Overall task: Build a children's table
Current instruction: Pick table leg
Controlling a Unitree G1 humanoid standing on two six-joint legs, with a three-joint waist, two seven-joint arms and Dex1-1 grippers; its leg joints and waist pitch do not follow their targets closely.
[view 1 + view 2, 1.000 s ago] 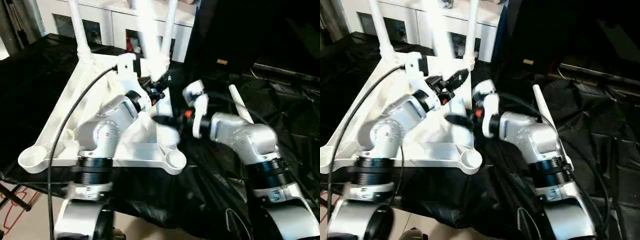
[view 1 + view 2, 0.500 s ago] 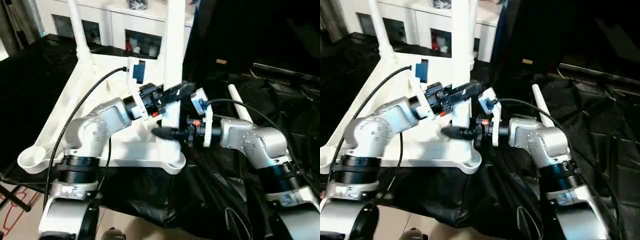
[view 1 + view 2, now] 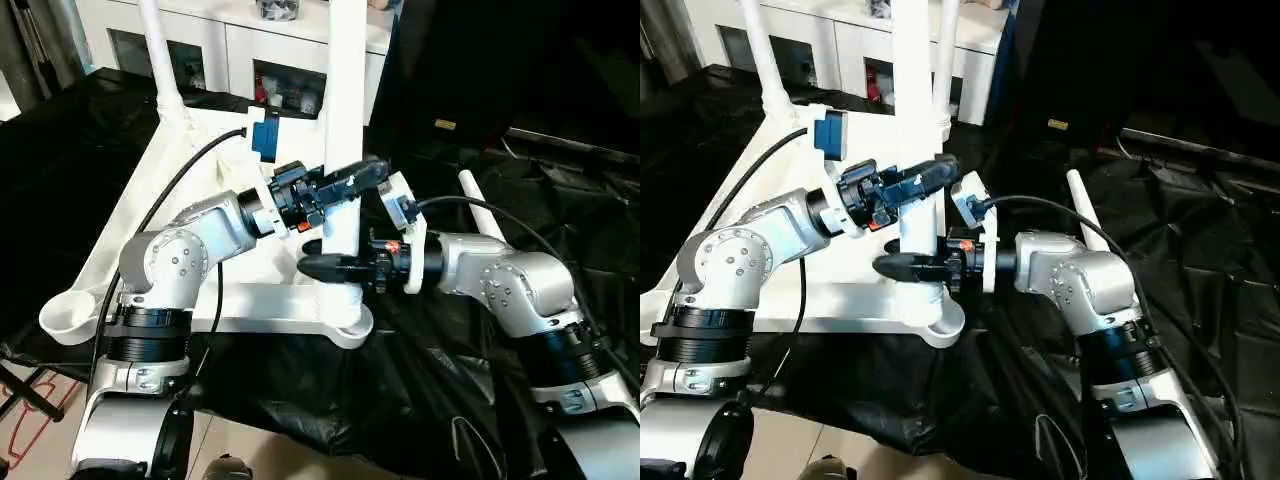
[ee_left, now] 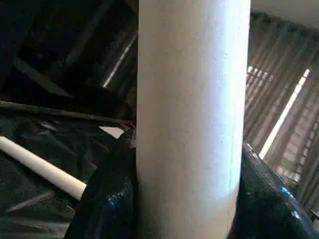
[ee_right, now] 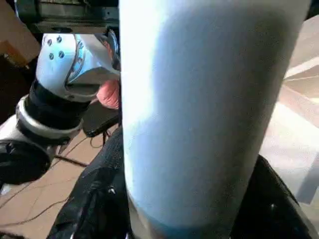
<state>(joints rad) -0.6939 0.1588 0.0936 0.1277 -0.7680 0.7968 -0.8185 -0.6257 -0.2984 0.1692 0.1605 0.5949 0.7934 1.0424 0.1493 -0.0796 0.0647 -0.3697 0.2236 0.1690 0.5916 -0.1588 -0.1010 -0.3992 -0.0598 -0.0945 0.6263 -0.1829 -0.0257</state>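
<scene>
Both grippers have closed on the upright leg [image 3: 343,120] over the last second, where earlier they were already at it and blurred in motion. Left gripper [image 3: 352,181] pinches it higher up, right gripper [image 3: 322,266] clamps it lower (black fingers [image 4: 107,199] hug both sides). Its long axis stands vertical, foot seated at the near right corner socket [image 3: 345,318] of the upturned tabletop [image 3: 120,240]. A spare leg [image 3: 480,212] lies on the black sheet [image 3: 560,220] beyond the right arm; a white cabinet [image 3: 230,45] stands behind.

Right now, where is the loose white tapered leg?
The loose white tapered leg lies on the black sheet on the robot's right, just behind the right forearm.
</scene>
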